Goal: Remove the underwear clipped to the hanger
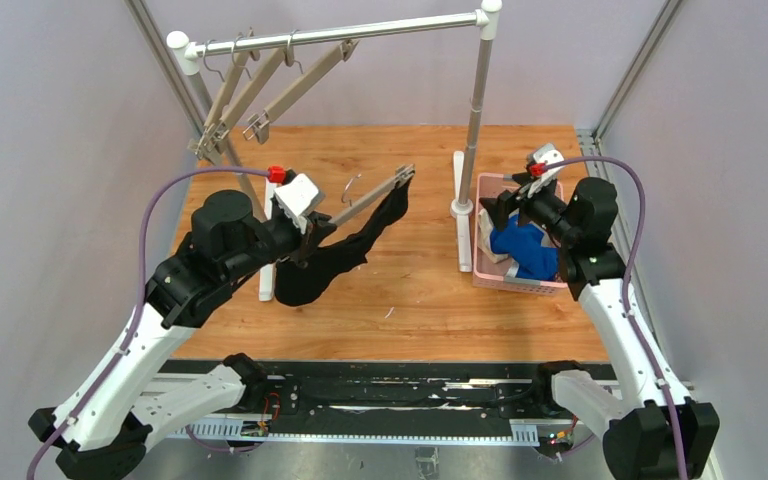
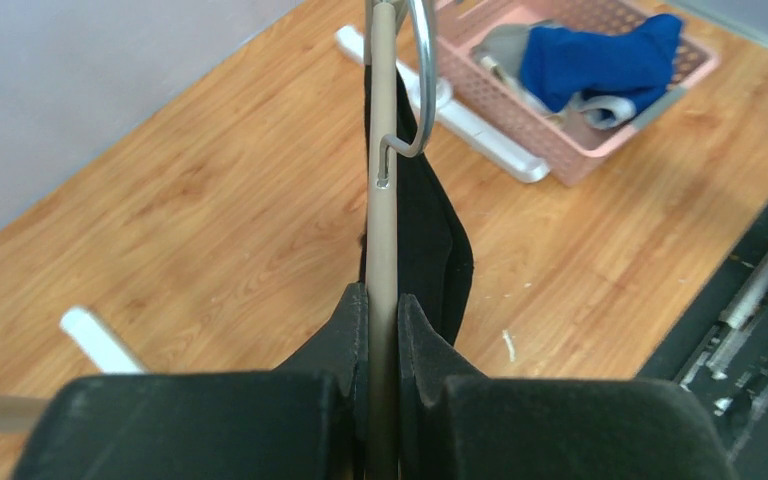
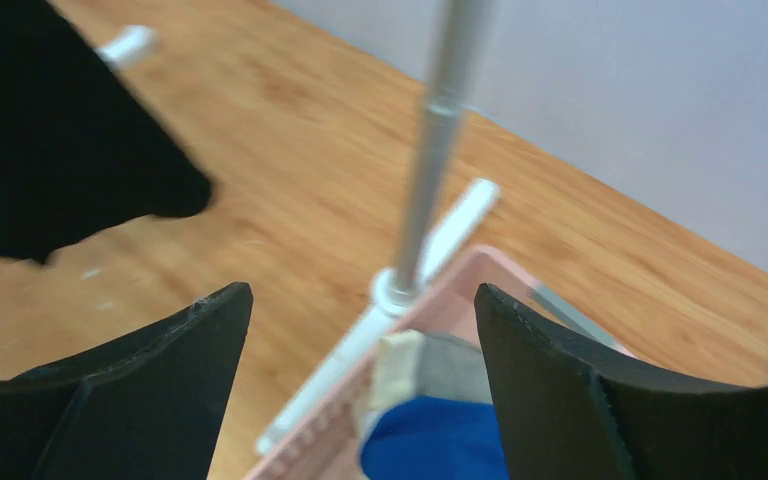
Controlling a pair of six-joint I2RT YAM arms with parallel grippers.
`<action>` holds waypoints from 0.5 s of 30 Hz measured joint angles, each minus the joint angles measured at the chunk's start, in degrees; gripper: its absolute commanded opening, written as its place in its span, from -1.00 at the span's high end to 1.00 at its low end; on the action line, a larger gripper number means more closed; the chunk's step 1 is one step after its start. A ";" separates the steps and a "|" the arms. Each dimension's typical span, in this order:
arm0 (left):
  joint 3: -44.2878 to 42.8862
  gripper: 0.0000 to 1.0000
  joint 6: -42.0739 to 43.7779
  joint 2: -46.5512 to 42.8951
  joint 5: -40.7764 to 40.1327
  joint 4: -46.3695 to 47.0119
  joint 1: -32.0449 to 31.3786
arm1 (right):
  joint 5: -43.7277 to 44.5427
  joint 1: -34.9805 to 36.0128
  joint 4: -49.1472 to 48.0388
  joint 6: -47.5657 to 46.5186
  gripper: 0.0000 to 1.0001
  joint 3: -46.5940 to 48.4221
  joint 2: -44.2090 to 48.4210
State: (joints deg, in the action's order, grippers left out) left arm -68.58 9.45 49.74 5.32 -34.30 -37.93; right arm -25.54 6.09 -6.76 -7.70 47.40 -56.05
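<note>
My left gripper (image 1: 298, 238) is shut on the tan bar of a clip hanger (image 1: 375, 192), held in the air above the table. In the left wrist view the bar (image 2: 381, 230) runs between my shut fingers (image 2: 352, 330). The plain black briefs (image 1: 335, 258) hang from the hanger's far clip and drape down toward my gripper; they also show in the left wrist view (image 2: 438, 240) and the right wrist view (image 3: 50, 130). The blue briefs (image 1: 525, 248) and light grey briefs (image 2: 505, 45) lie in the pink basket (image 1: 500, 277). My right gripper (image 1: 500, 208) is open and empty above the basket.
A white and silver clothes rail (image 1: 360, 32) spans the back, with three empty clip hangers (image 1: 260, 95) hung at its left end. Its right post (image 1: 475, 120) stands just left of the basket. Rail feet (image 1: 265, 280) rest on the wooden table.
</note>
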 measured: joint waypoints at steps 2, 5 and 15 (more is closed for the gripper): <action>-0.02 1.00 0.02 -0.48 3.67 -0.15 0.04 | -9.35 -0.46 1.73 -0.07 -0.64 0.96 0.07; -0.09 0.99 -0.11 0.02 10.29 -0.26 0.02 | -22.14 -0.46 5.29 0.02 -0.60 4.04 -1.77; -0.11 1.00 -0.79 5.05 25.09 -0.52 0.04 | -43.58 -0.48 8.31 1.97 -0.64 7.85 2.08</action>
State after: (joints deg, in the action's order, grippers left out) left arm -68.69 8.67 54.78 30.41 -34.83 -37.89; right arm -69.12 5.61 1.54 -5.74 55.24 -53.98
